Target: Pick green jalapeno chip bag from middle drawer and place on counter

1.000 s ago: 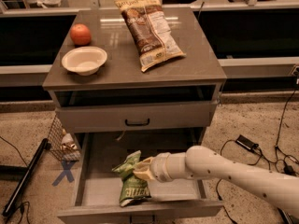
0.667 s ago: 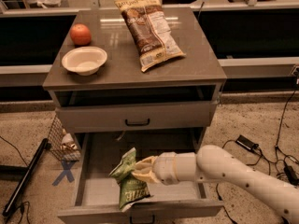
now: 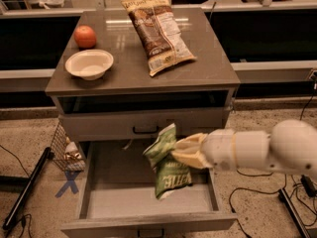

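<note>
Since the earlier frame your gripper (image 3: 184,151) has been rising, and the green jalapeno chip bag (image 3: 168,175) is now hanging above the floor of the middle drawer (image 3: 114,182) instead of lying on it. The jaws are clenching the bag's upper part. The bag is dangling below the front edge of the counter (image 3: 129,73), roughly under its middle, with its top overlapping the drawer front with the black handle (image 3: 99,125). You are lifting it out, so keep drawing it outward until it is passing that front edge before raising it further; otherwise it is likely snagging under the lip. The brown chip bag (image 3: 158,31) is lying toward the back right corner, and the bowl (image 3: 89,63) and red fruit (image 3: 85,36) are sitting along the left edge, so aim for the front right corner
</note>
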